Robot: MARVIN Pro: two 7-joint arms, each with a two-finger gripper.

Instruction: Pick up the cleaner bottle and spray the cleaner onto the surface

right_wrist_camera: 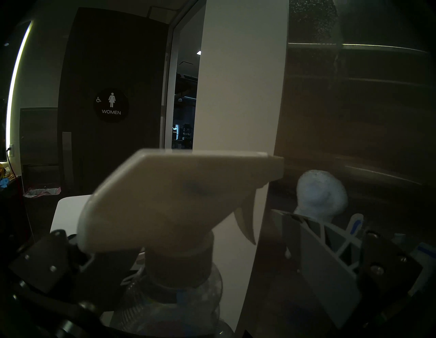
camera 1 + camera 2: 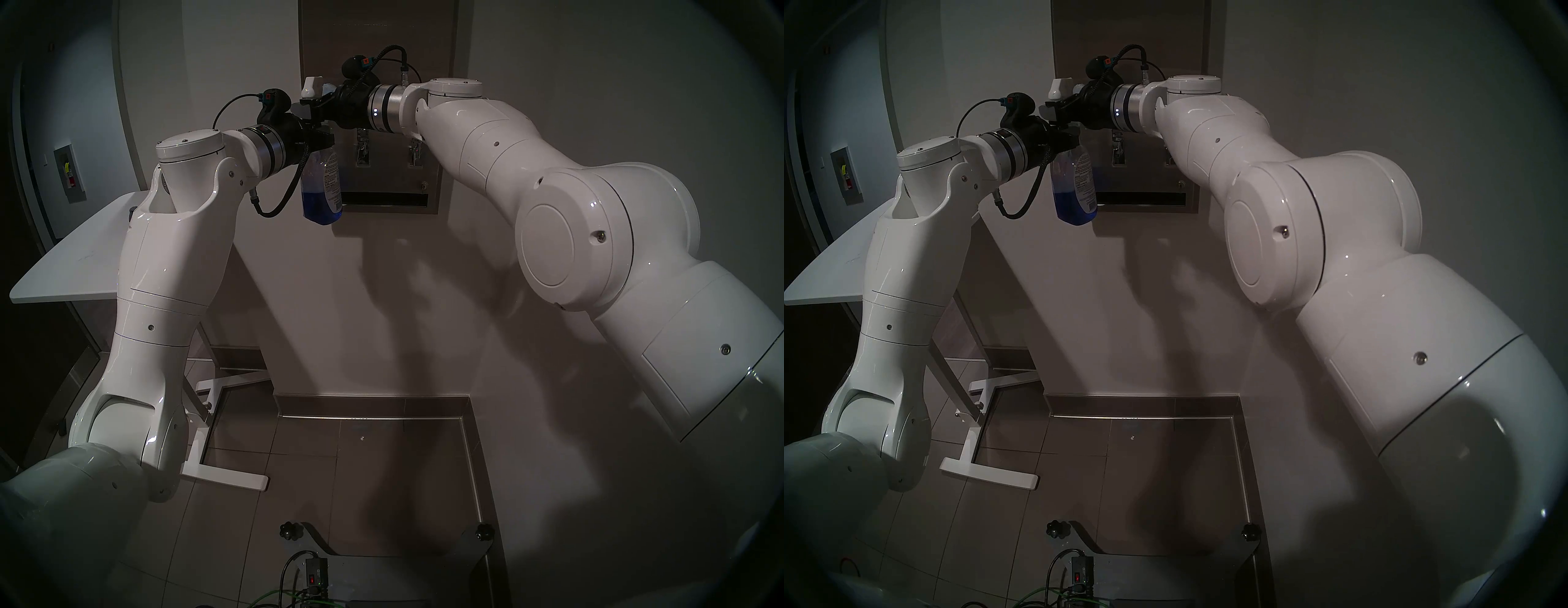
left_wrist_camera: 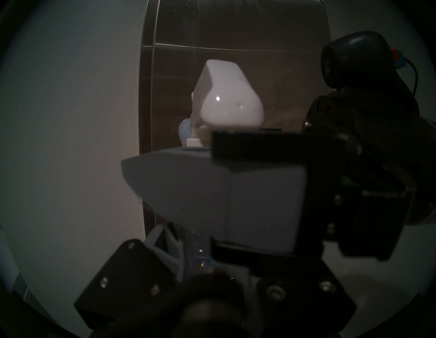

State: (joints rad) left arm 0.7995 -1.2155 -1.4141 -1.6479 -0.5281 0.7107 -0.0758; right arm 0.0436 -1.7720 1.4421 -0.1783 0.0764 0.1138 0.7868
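While the left gripper has its jaws clamped on the neck of the upright cleaner bottle, nozzle facing the steel dispenser front just ahead, the right gripper stands level with open jaws astride the white trigger head.

One cleaner bottle, part full of blue liquid. One stainless dispenser front on the wall, with two lever slots (only the left shows whole). Two robot arms, each ending in one gripper: the left gripper and the right gripper. One white desk. One door sign reading WOMEN.
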